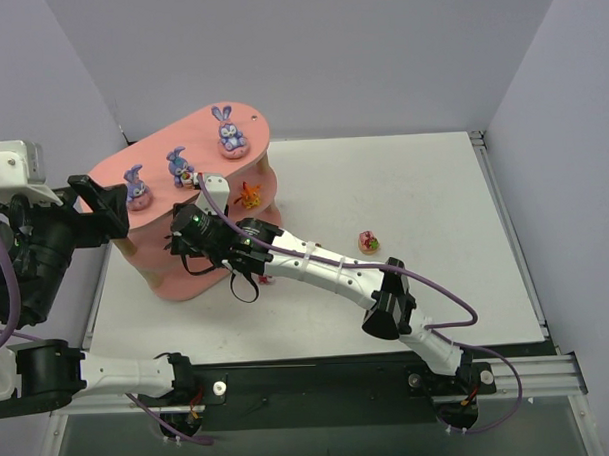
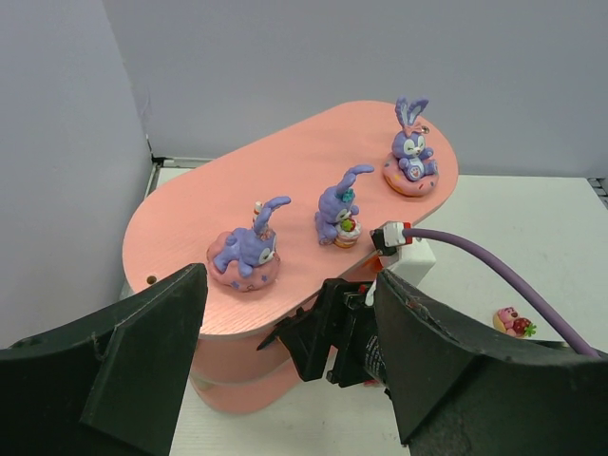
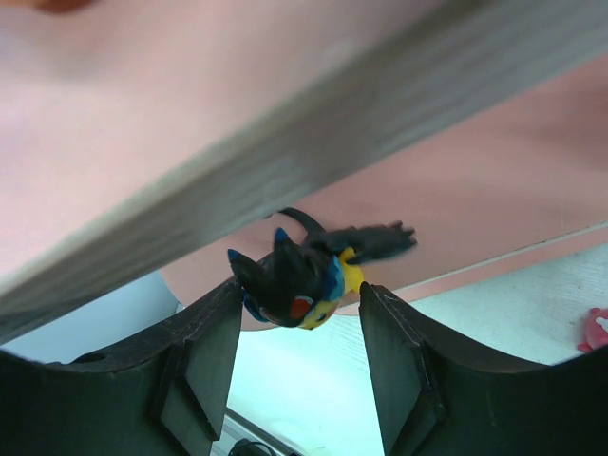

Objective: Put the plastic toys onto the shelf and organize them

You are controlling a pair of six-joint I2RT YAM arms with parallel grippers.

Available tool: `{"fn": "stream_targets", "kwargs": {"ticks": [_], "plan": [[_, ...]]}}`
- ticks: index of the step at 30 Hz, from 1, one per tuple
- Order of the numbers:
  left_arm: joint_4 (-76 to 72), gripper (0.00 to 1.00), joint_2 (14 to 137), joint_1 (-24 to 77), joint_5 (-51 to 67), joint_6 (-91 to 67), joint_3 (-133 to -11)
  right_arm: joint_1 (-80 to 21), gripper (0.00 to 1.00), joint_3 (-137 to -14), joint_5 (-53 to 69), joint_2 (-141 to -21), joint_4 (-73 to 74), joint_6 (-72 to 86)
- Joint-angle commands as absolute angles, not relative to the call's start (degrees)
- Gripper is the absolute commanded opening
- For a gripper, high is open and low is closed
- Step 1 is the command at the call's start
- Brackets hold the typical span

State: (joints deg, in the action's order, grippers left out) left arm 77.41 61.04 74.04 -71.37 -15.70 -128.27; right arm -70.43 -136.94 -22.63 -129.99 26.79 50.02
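"What's the right tool [image 3: 299, 296] up to?"

"It's letting go of the black-yellow spiky toy [image 3: 285, 274], tucked in under a board of the shelf [image 1: 197, 157]. The shelf stands by the far left corner of the table [image 1: 433, 183]."

"And the left tool [image 2: 290, 283]?"

"It's spread wide with nothing between its fingers, hovering off the shelf's left end."

"What's on the shelf?"

"Three on the top board: the left bunny [image 2: 249, 255], the middle bunny [image 2: 339, 211] and the far bunny [image 2: 411, 152]. There's an orange toy [image 1: 248, 195] on a lower tier."

"Anything loose?"

"One small pink-red toy [image 1: 368, 242] on the table near its middle, well apart from the shelf."
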Motion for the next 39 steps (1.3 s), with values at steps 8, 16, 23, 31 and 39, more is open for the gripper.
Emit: {"fn": "stream_targets", "kwargs": {"ticks": [8,16,23,31,39], "plan": [[79.5,0.81,60.8,73.8,-72.0,-16.4,-128.1,-69.4,0.54,-138.9,-23.5,-130.0,25.5,49.4],[79.5,0.81,60.8,73.8,-71.9,-16.4,-128.2,-69.8,0.56,-138.3,-23.5,-128.5,24.7,48.0],[79.1,0.81,60.8,73.8,-72.0,-16.3,-128.3,-70.6,0.62,-134.6,-25.3,-124.6,22.6,46.1],[79.2,0.81,60.7,73.9,-71.5,-16.4,-128.3,-71.0,0.65,-128.8,-25.5,-120.6,18.2,44.4],[79.5,0.81,60.6,73.9,-71.0,-16.8,-128.4,-71.8,0.68,-122.0,-25.6,-115.5,14.0,43.5]]}}
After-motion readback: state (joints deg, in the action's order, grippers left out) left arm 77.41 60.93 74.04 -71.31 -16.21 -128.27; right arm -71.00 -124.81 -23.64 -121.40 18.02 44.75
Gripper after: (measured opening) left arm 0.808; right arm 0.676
